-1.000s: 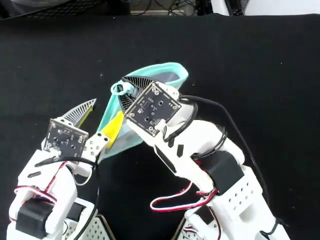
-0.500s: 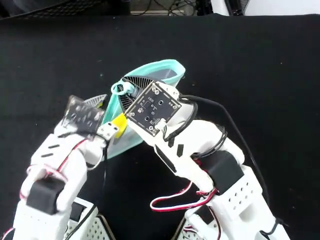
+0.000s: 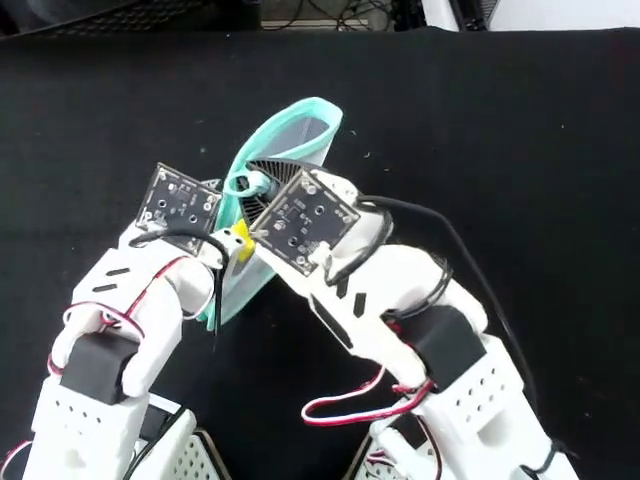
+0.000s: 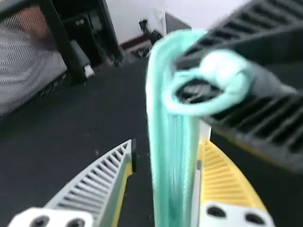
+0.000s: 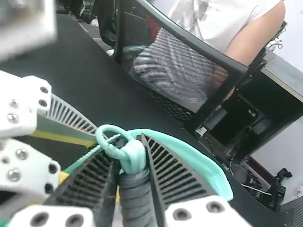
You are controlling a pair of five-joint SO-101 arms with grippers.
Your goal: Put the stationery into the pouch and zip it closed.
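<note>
- Two arms, the left arm (image 3: 130, 300) and the right arm (image 3: 400, 310), meet at a teal mesh pouch (image 3: 295, 130) hanging from the right arm above the black tabletop (image 3: 520, 150)
- Left wrist view: the left tool (image 4: 165, 144) is spread, straddling the pouch's edge without clamping it
- Right wrist view: the right tool (image 5: 129, 147) pinches the zipper pull (image 5: 112, 136)
- Risk: unclamped, the pouch may drag along or swing when the pull is tugged, and the thin pull could slip free

The left arm (image 3: 130, 300) and right arm (image 3: 400, 290) are white plastic with black servo blocks (image 3: 448, 345), square black camera boards (image 3: 300, 222) and red, white and black cables (image 3: 350, 405). The left fingers (image 4: 94, 184) are ribbed grey and yellow, the right fingers (image 5: 175, 177) ribbed black, with screws (image 5: 210, 206) at their white bases.
</note>
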